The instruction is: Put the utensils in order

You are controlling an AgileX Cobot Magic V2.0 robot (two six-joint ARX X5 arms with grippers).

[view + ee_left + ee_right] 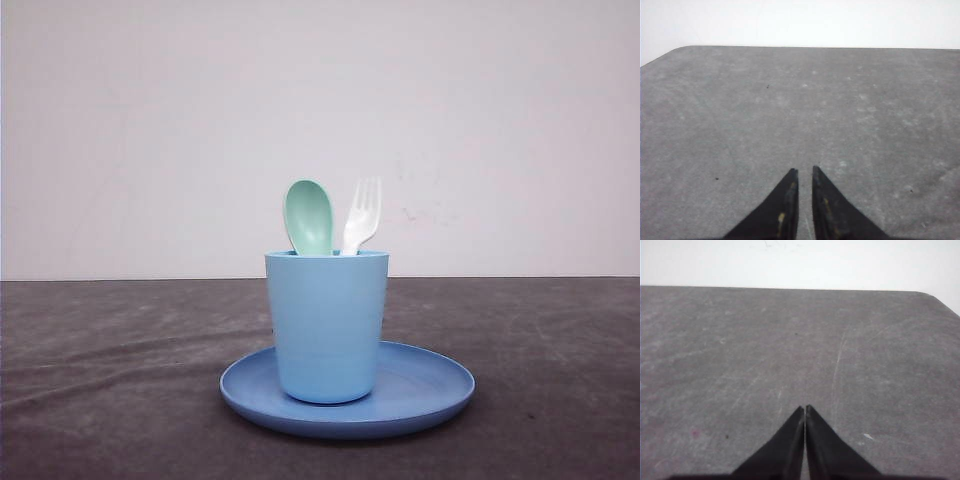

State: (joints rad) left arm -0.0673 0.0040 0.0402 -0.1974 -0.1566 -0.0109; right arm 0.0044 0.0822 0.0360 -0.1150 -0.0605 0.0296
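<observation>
A pale mint-green plastic spoon [308, 216] and a slim white plastic fork [361, 215] stand side by side in a light blue plastic cup [327, 325], bowl and tines up above the rim, the spoon to the left of the fork. The cup stands on a round blue plate [430, 388] on the dark grey surface [100, 380].

The left claw [805, 172] hangs over bare surface with a narrow gap between its black fingertips, holding nothing. The right claw [805, 409] has its fingertips pressed together, empty, also over bare surface. Neither utensil lies near either claw in the wrist views.
</observation>
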